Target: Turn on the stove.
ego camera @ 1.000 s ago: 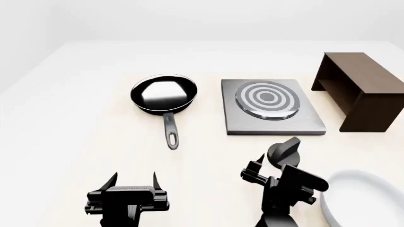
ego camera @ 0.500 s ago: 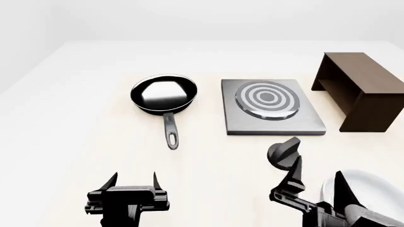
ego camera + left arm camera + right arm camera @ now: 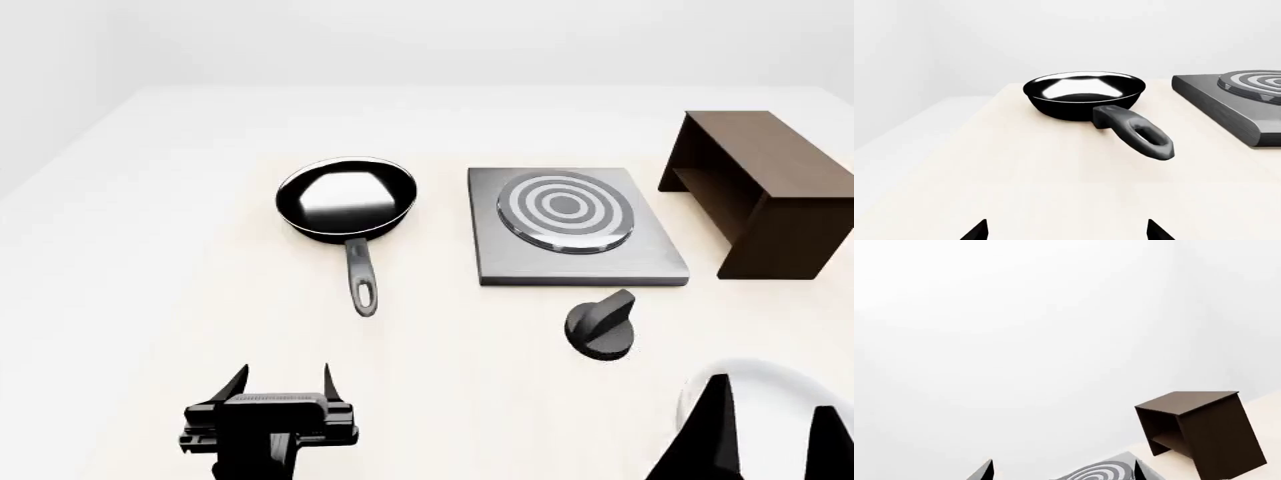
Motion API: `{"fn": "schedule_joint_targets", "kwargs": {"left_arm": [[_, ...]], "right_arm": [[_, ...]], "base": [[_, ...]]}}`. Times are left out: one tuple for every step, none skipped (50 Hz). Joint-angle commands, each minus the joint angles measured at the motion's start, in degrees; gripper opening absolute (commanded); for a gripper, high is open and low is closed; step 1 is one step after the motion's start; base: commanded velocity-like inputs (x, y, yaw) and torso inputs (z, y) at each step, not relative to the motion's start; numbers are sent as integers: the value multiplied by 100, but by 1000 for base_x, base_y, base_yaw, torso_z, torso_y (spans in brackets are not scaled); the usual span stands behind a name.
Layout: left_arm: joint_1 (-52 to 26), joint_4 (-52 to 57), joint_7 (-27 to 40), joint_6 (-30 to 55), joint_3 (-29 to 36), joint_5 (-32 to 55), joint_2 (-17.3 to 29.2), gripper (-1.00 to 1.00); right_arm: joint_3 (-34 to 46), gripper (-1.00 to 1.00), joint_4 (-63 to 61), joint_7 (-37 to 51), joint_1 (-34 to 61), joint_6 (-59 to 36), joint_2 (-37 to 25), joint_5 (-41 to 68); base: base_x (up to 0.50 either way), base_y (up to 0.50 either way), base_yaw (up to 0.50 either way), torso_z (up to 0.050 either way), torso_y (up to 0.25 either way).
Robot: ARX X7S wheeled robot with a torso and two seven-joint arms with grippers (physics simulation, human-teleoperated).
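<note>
Grey stove (image 3: 577,225) on a pale counter (image 3: 160,240), its black knob (image 3: 602,325) lying apart just in front.
Both sets of fingers spread wide and holding nothing: left gripper (image 3: 284,382), right gripper (image 3: 771,410) over the white bowl. Whether the knob's been turned can't be told; any grip should centre squarely on its ridge. No readable writing.

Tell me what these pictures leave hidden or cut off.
- Knob: head view only; any on/off marking is too small to read.
- White bowl: cut by the head view's bottom edge, partly behind the right gripper.
- Stove: right wrist view shows only a sliver, cut by the edge.
- Left gripper: left wrist view shows just the tips.
</note>
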State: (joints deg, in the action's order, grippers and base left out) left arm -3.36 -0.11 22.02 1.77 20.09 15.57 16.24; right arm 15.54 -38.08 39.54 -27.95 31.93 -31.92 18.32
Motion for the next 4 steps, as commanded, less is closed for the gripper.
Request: {"fn": "schedule_joint_targets", "kwargs": {"left_arm": [[23, -44, -145, -218, -66, -31, -57, 100], [22, -46, -145, -220, -64, -29, -56, 100], [20, -54, -144, -224, -63, -29, -56, 100], [19, -58, -144, -228, -62, -27, -55, 100]], "right_arm": [[-80, 100, -104, -173, -255, 294, 20, -242], [-85, 100, -110, -177, -281, 321, 15, -255], [-84, 100, -112, -177, -300, 334, 24, -291], [-82, 100, -121, -182, -310, 340, 12, -283]], "base": [[0, 0, 0, 0, 0], [0, 0, 0, 0, 0], [0, 0, 0, 0, 0], [0, 0, 0, 0, 0]]}}
